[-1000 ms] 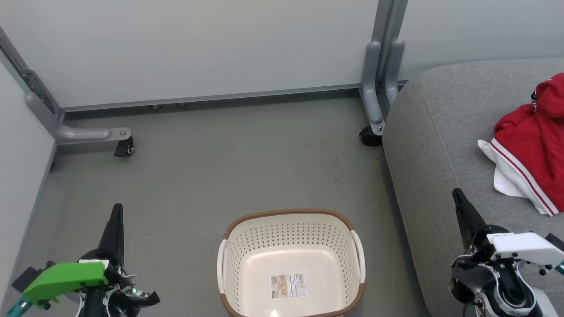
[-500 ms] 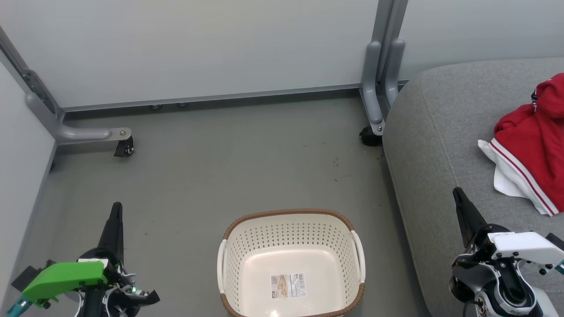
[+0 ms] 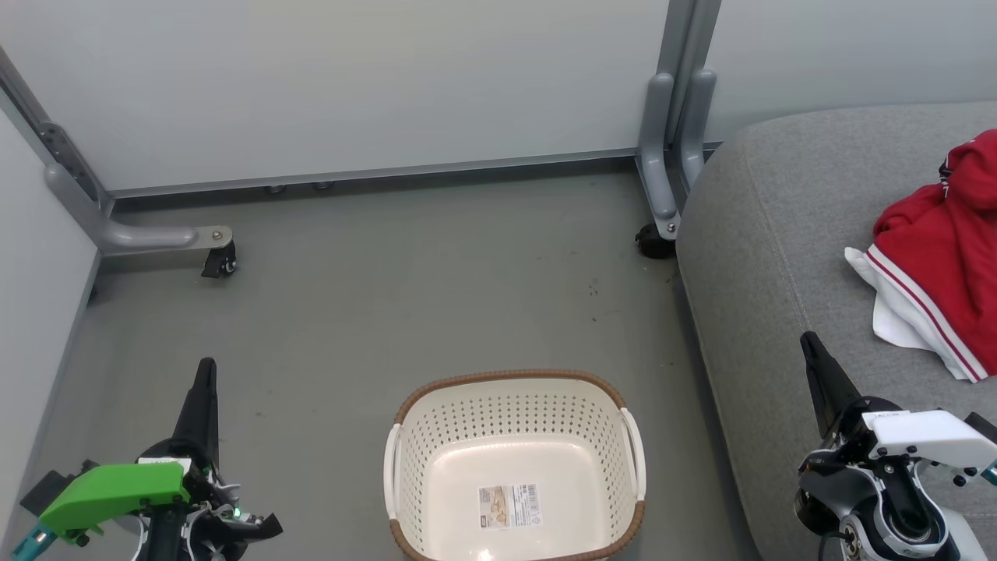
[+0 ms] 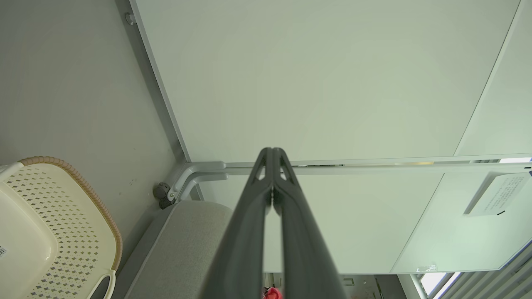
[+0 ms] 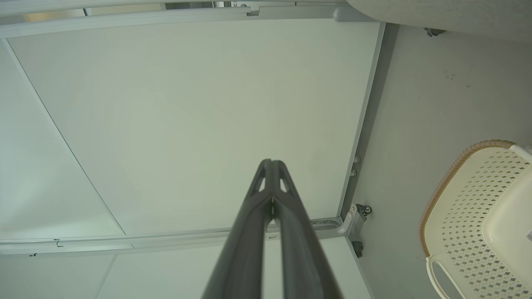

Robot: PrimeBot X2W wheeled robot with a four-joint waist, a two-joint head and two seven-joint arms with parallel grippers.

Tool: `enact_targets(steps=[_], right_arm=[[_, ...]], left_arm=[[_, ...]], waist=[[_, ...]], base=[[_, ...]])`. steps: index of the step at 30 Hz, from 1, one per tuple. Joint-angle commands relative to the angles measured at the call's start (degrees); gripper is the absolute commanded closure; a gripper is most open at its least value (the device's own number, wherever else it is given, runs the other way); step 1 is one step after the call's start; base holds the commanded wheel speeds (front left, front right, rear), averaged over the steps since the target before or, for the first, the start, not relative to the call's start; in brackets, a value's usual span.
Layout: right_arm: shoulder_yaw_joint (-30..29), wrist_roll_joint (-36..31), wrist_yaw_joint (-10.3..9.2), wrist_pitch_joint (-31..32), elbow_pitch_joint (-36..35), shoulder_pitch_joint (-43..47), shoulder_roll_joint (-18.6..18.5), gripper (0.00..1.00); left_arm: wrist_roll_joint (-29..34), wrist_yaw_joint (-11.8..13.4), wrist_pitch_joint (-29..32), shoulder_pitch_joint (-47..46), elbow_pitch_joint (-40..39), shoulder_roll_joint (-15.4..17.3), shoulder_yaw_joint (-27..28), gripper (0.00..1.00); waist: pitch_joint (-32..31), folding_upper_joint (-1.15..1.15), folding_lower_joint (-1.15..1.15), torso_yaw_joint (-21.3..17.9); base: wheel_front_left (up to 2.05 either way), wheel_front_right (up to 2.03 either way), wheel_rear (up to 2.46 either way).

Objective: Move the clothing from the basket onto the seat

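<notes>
Head view: looking forward and down from above onto the grey floor [image 3: 389, 296], with the basket [image 3: 506, 376] close at the bottom edge and the seat [image 3: 763, 257] at the right.
Left wrist view: aiming along the left gripper [image 4: 272, 150] toward the pale partition [image 4: 311, 83].
Right wrist view: aiming along the right gripper [image 5: 272, 162] at that partition.
Shared: all three are taking in the basket rim, floor and partition.

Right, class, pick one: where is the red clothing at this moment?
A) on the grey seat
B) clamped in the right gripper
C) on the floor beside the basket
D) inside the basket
A: the red clothing lies on the grey seat, and the basket has nothing in it but a barcode sticker.
</notes>
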Motion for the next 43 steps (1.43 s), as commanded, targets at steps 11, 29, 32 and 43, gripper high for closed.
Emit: enact_targets(steps=[11,29,32,43], right_arm=[[-0.4,-0.3,0.02,0.4,0.1,-0.3,0.3,1.00],[-0.6,-0.5,0.02,0.7,0.1,-0.4,0.4,1.00],[-0.7,-0.6,0.02,0.7,0.1,-0.4,0.5,1.00],[-0.8,-0.7,0.02,0.8,0.2,-0.4,0.5,1.00]], left_arm=[[-0.2,-0.4,0.2,-0.6,-0.1,0.1,0.1,1.00],[-0.2,-0.4,0.2,-0.6,-0.1,0.1,0.1,1.00],[-0.2,-0.4,0.2,-0.6,-0.1,0.1,0.1,1.00],[-0.2,-0.4,0.2,-0.6,-0.1,0.1,0.1,1.00]], waist=[[0.0,0.00,0.00,0.0],[0.0,0.00,0.00,0.0],[0.0,0.00,0.00,0.0],[0.0,0.00,0.00,0.0]], base=[[0.00,0.00,0.00],[0.00,0.00,0.00],[0.00,0.00,0.00],[0.00,0.00,0.00]])
